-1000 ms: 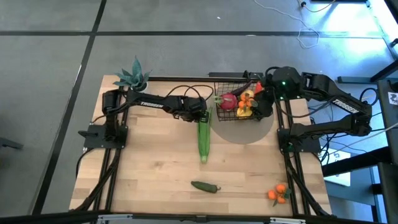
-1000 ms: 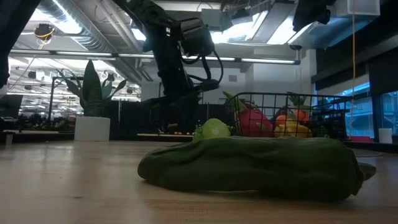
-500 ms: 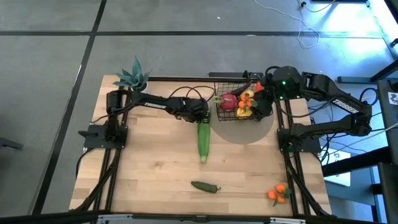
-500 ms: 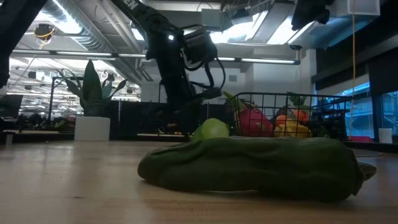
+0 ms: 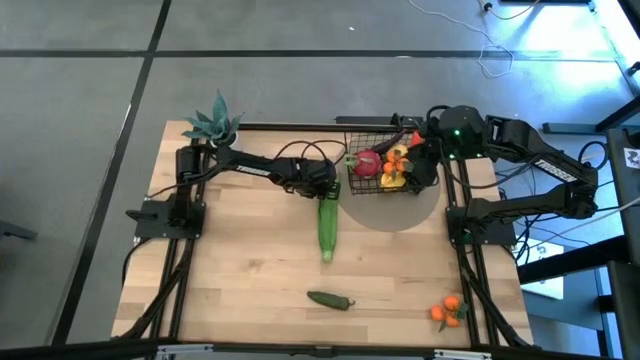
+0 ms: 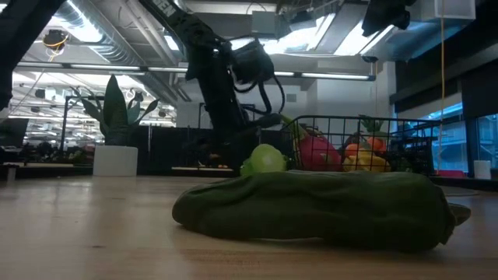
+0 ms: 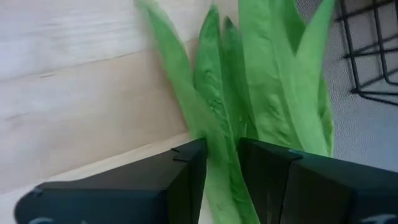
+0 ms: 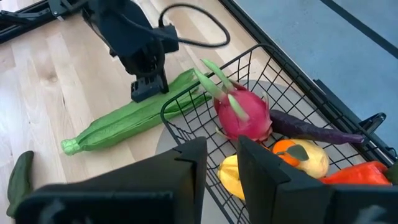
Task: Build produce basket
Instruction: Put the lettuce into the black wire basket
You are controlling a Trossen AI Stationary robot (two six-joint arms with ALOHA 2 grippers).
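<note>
1. Wooden table (image 5: 250, 260) carries the basket (image 5: 375, 135) at its far edge, on a grey mat.
2. My left tool (image 5: 326, 190) is coming down over the leafy end of the corn (image 5: 327, 225), just beside the basket.
3. I judge the corn's long axis runs away from the basket toward the near edge.
4. My right tool (image 5: 420, 165) rests at the basket's other side, fingers slightly apart, empty.
</note>
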